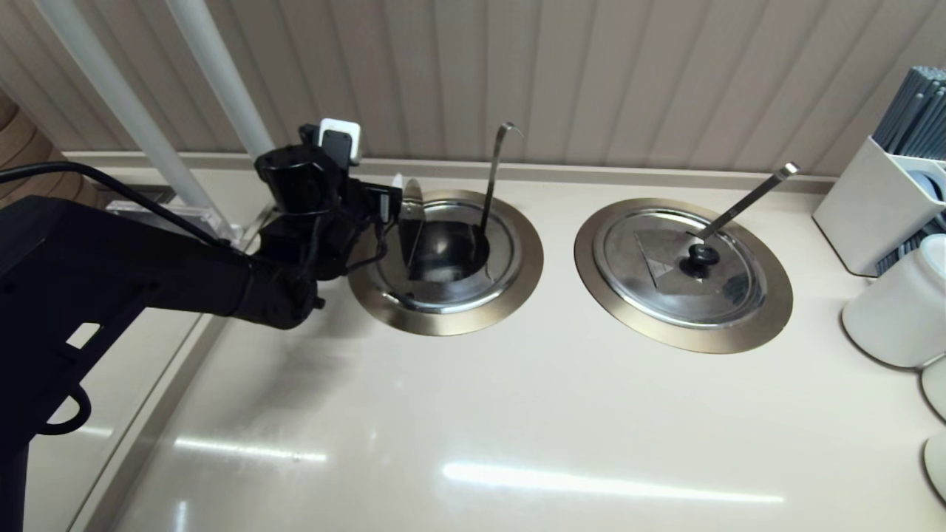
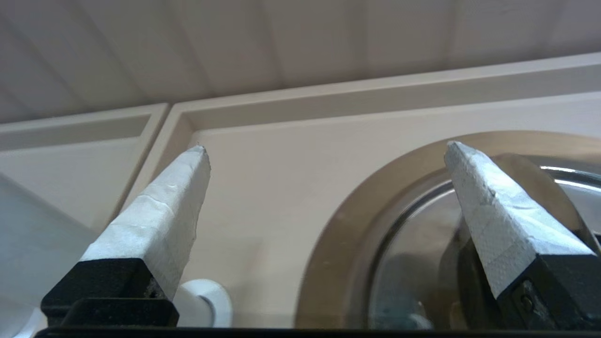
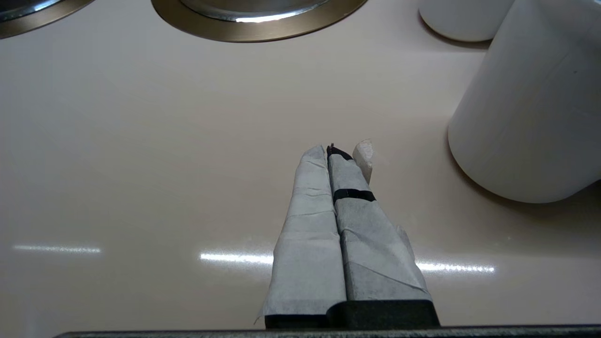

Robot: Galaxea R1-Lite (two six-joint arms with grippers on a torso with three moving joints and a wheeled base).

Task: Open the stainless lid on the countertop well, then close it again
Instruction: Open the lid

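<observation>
The countertop well (image 1: 522, 275) with its bronze rim lies at the back left, its dark inside (image 1: 452, 247) showing. The stainless lid's half-flap (image 1: 411, 222) stands upright on the well's left side, while the other half (image 1: 443, 297) lies flat. A hook-ended ladle handle (image 1: 494, 174) rises from the well. My left gripper (image 1: 392, 198) is open beside the raised flap. In the left wrist view, the gripper (image 2: 326, 146) spans bare counter and rim (image 2: 338, 225), with one finger (image 2: 488, 211) against the flap (image 2: 533, 176). My right gripper (image 3: 331, 150) is shut, empty, low over the counter.
The twin well (image 1: 768, 310) at the right has its lid (image 1: 665, 277) flat, with a round black knob (image 1: 702, 256) and a straight ladle handle (image 1: 750, 196). A white utensil holder (image 1: 876, 214) and white cup (image 1: 898, 310) stand far right. White poles (image 1: 222, 81) rise behind my left arm.
</observation>
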